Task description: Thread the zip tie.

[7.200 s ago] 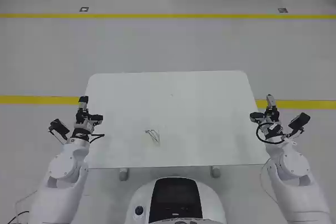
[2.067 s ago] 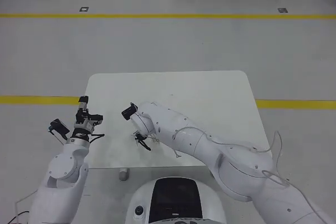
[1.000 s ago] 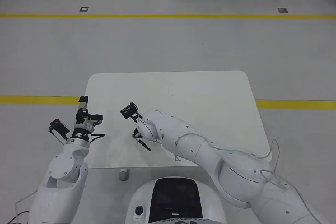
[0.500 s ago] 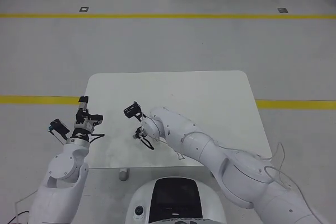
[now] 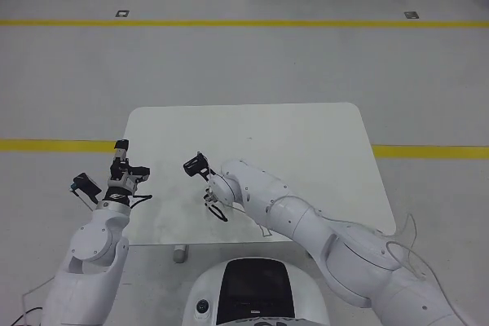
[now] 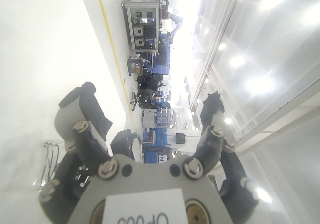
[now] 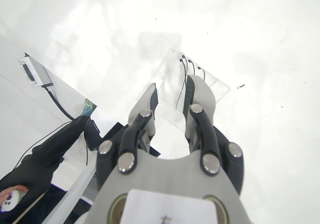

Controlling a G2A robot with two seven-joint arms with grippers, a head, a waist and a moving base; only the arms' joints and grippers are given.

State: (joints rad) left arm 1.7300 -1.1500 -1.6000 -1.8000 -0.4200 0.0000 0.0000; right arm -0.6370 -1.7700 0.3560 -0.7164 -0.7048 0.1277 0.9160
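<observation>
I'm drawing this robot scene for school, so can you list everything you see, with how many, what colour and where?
table: one, white, in front of the robot.
clear bag: one, see-through, flat on the table near its front edge.
zip ties: four visible, black, in the clear bag.
floor lines: two, yellow, on the grey floor beyond and beside the table.
right gripper: one, grey and black, closing, over the bag.
left gripper: one, grey and black, open, at the table's left edge.

a white worktop [image 5: 310, 138] with rounded corners lies beneath the right end effector [image 7: 171, 82], on a pale grey floor [image 5: 244, 65] crossed by yellow lines [image 5: 244, 22]. far beyond the left end effector [image 6: 150, 91] stand a metal rack [image 6: 142, 27] and rows of bright ceiling lights [image 6: 270, 2].
</observation>
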